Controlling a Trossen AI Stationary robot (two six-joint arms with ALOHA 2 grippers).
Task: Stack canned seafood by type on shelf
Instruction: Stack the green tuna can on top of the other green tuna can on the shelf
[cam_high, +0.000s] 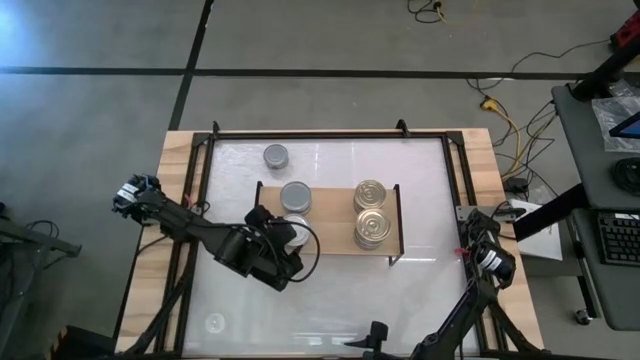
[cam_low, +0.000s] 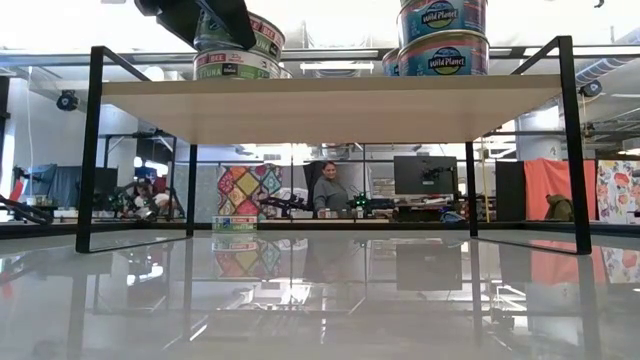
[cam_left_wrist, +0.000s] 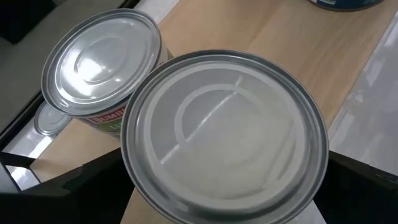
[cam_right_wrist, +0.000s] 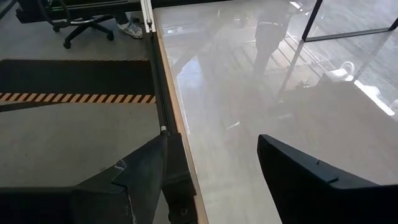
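The shelf (cam_high: 330, 245) holds a silver-topped can (cam_high: 296, 196) at its far left. Gold-topped cans (cam_high: 370, 194) (cam_high: 372, 228) stand at its right; in the low view two of them are stacked (cam_low: 440, 35). My left gripper (cam_high: 290, 235) reaches in from the near left, open around another silver-topped can (cam_left_wrist: 224, 143), which is above a can labelled tuna (cam_low: 235, 68). One more silver-topped can (cam_high: 276, 156) stands on the table beyond the shelf. My right gripper (cam_right_wrist: 211, 180) waits partly open over the table's near edge. My left gripper has the silver-topped can between its two fingers (cam_left_wrist: 81, 186), one on each side of the can's round wall just under the rim (cam_left_wrist: 132, 171). The fingers slant down from the table's near left. In the low view the can (cam_low: 245, 38) sits flat on the tuna can.
The shelf's black legs (cam_low: 90, 150) and the black frame rails (cam_high: 300, 135) along the tabletop's edges stand near the work. Bare white tabletop (cam_high: 330, 310) lies in front of the shelf. A person sits in the room behind (cam_low: 328, 188).
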